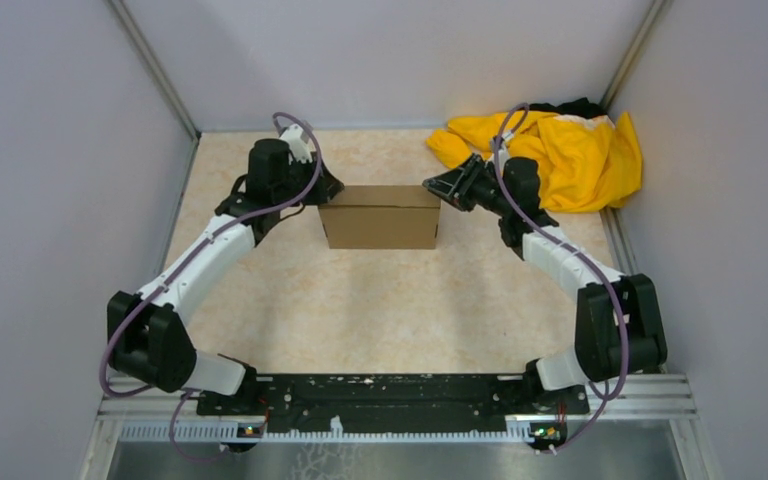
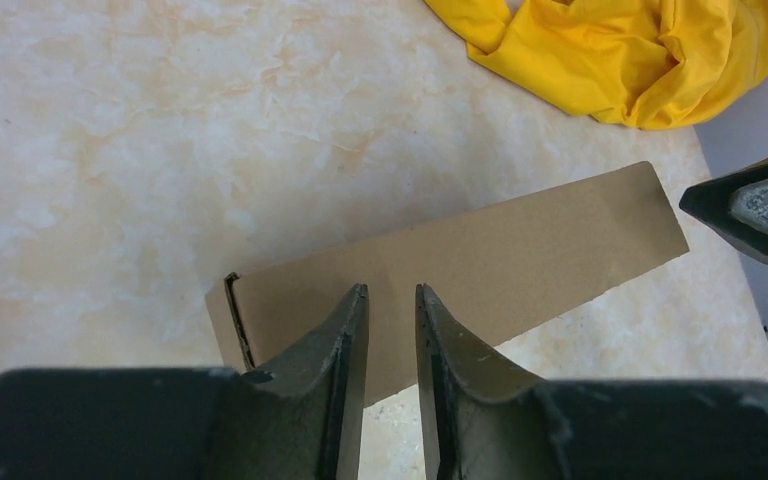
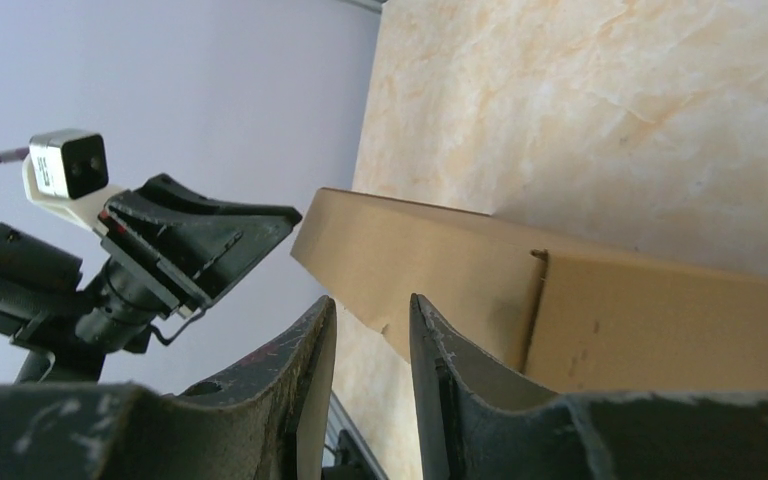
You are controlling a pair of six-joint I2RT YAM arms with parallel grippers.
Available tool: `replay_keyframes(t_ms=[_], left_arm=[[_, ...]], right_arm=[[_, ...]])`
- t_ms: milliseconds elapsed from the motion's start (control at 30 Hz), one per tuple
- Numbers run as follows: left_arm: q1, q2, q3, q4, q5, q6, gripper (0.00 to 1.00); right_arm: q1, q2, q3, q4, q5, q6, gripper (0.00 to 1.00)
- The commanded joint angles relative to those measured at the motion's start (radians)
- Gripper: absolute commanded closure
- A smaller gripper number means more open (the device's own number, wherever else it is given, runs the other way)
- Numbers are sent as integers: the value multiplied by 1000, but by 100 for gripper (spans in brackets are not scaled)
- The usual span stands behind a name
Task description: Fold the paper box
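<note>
A crumpled yellow garment [image 1: 560, 155] lies in the far right corner of the marbled tabletop [image 1: 380, 300]

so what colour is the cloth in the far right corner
The cloth is bright yellow, best seen in the left wrist view.

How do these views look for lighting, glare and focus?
Top view: even, soft light, no glare, hardly any shadow by the box. Left wrist view: box and yellow cloth sharp, the left gripper's fingers slightly soft. Right wrist view: box sharp, the right gripper's fingers dark and soft.
</note>
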Motion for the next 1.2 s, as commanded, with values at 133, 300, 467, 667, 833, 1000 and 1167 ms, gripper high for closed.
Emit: replay_keyframes(t_ms=[133,300,467,667,833,1000,1167], left_arm=[[73,-21,44,-56,31,50,68],[129,-47,13,-35,97,40,80],[139,-56,-24,-2,170,26,87],[139,-85,-115,86,275,-4,92],[139,-98,-238,117,310,-60,95],[139,-112,-412,151,248,-112,96],[140,-85,-478,189,180,-127,96]], right_arm=[[-2,66,104,85,-114,8,67],[-2,81,107,99,-130,14,67],[-2,85,79,110,-135,16,69],[1,94,-6,153,-141,27,71],[0,99,-38,93,-120,-5,72],[1,101,-27,-22,-89,-66,72],[0,116,-20,-73,-62,-102,72]])
